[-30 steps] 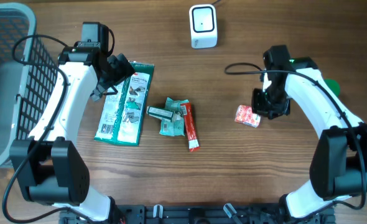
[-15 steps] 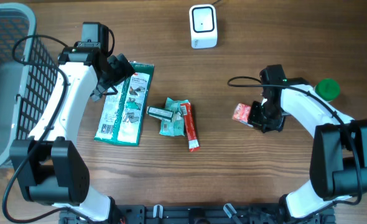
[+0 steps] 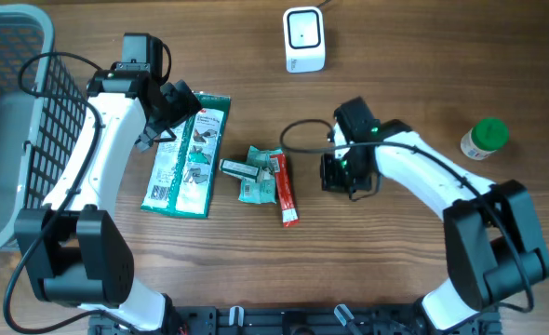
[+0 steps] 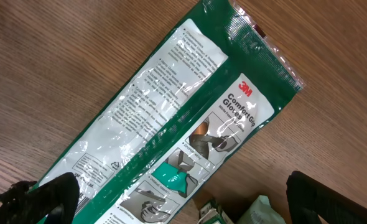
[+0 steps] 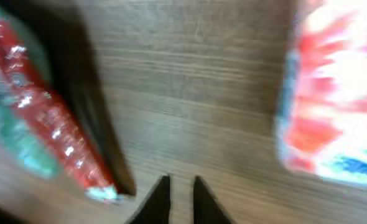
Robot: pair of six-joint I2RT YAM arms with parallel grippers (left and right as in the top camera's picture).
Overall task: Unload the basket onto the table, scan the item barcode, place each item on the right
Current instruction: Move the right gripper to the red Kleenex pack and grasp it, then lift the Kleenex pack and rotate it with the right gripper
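Wood-grain counter (image 3: pixel 423 56) carries the white scanner (image 3: pixel 304 39) at its far edge. My right pincer (image 5: pixel 180 198) hangs low over the boards just right of the red stick pack (image 3: pixel 285 191), tips nearly together with nothing between them. The red-and-white packet (image 5: pixel 333 93) lies beside the tips, blurred. My left pincer (image 3: pixel 177 102) stands wide above the green glove pack (image 3: pixel 186 154).

Glossy plastic packet (image 4: pixel 190 124), matt wooden table (image 4: pixel 46 50)
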